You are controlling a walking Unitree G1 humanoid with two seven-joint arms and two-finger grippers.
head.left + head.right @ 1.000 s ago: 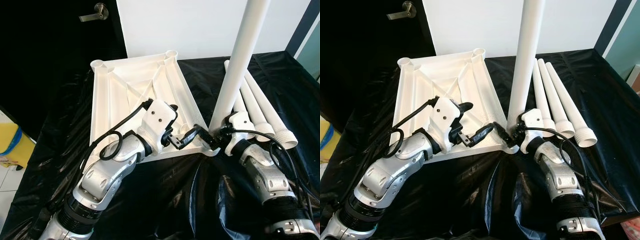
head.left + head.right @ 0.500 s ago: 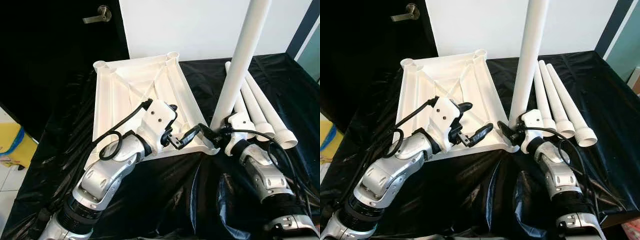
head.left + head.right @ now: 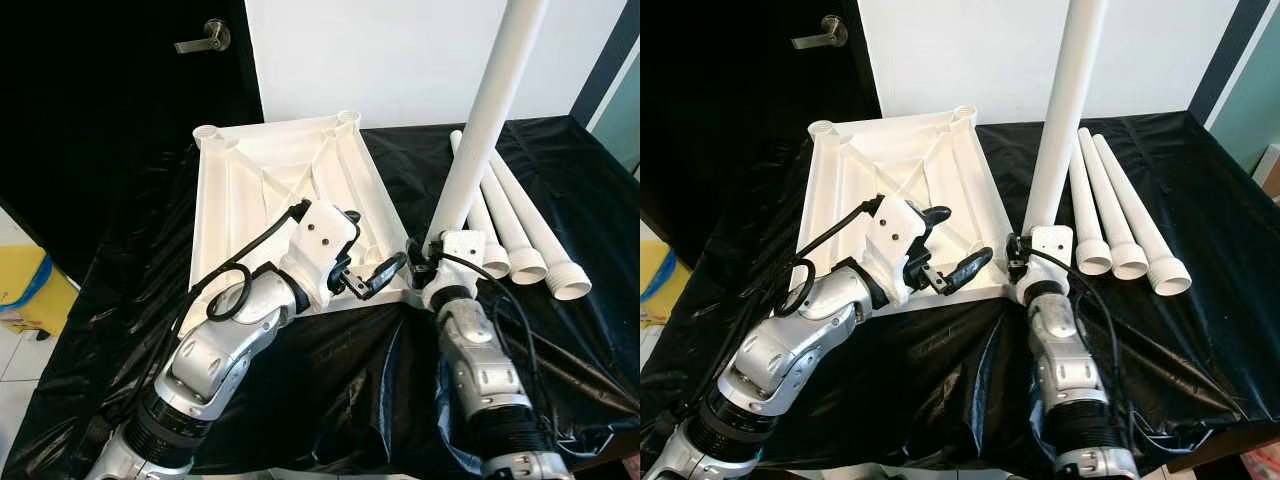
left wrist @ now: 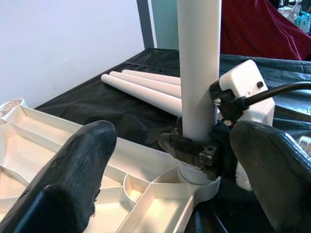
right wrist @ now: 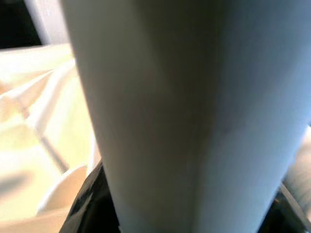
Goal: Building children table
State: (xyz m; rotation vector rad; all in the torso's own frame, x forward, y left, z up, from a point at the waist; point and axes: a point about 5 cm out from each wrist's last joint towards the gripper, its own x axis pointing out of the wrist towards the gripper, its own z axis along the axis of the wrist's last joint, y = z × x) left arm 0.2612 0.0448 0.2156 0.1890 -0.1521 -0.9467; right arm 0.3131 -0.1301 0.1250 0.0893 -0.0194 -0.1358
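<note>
An upright leg (image 3: pixel 480 130) is gripped at its base by the right hand (image 3: pixel 420 268), at the tabletop's (image 3: pixel 250 180) near corner; the left hand (image 3: pixel 368 278) is held wide beside it.

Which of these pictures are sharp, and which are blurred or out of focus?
Both eye views are sharp: the tabletop and the loose legs have clean edges. The left wrist view is sharp on the upright leg, softer on its near fingers. The right wrist view is blurred, too close to that leg.

White wall (image 3: pixel 400 50), dark door (image 3: pixel 120 90), lever handle (image 3: pixel 203 38).
</note>
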